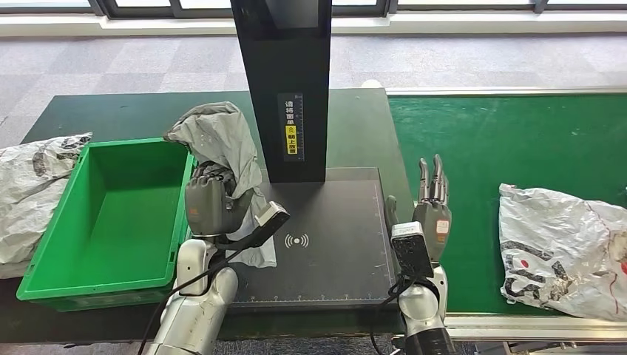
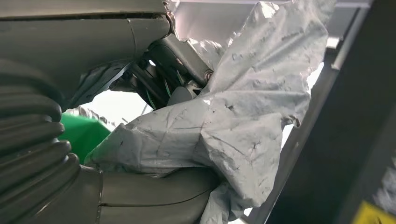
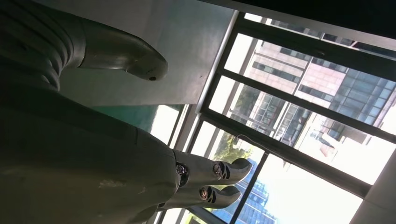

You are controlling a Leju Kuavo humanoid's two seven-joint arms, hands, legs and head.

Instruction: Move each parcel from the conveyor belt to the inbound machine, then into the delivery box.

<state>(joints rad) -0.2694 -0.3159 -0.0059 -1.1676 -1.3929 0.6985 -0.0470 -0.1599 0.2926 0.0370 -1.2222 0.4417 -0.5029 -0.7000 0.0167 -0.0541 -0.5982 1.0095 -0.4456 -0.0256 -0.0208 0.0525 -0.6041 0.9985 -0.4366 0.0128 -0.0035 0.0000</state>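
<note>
My left hand (image 1: 211, 200) grips a crumpled grey parcel (image 1: 222, 140) at the left edge of the black inbound machine platform (image 1: 333, 244), right beside the green delivery box (image 1: 111, 214). Up close, the parcel (image 2: 243, 116) is bunched between my thumb and fingers (image 2: 177, 60). My right hand (image 1: 432, 203) stands open with fingers straight, at the platform's right edge, holding nothing; its fingers (image 3: 205, 179) point toward windows. Another white parcel (image 1: 566, 248) lies on the green conveyor belt (image 1: 503, 140) to the right.
The machine's black upright column (image 1: 288, 89) rises at the back of the platform, close to the held parcel. A white crumpled bag (image 1: 33, 185) lies left of the green box. The box interior holds nothing.
</note>
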